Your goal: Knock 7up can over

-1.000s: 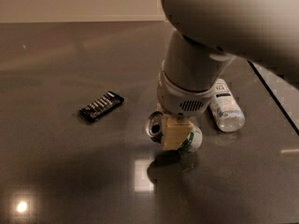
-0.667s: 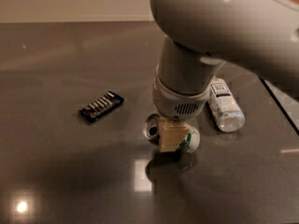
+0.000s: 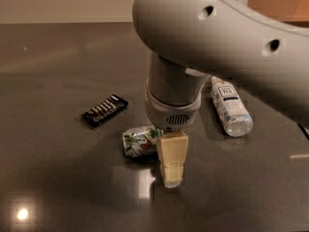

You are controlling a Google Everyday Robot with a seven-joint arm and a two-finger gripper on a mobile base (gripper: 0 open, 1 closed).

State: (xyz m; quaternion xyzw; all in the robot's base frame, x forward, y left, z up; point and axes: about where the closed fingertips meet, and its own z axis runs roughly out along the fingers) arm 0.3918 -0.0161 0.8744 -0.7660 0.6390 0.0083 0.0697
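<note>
Down near the middle of the dark table (image 3: 58,187), the 7up can (image 3: 139,141) lies on its side, its right end hidden behind the gripper (image 3: 172,178), which hangs tip-down just beside it (open or closed, I cannot tell). Farther left sits a black packet (image 3: 105,110); off to the right, a water bottle (image 3: 231,108) lies flat.
</note>
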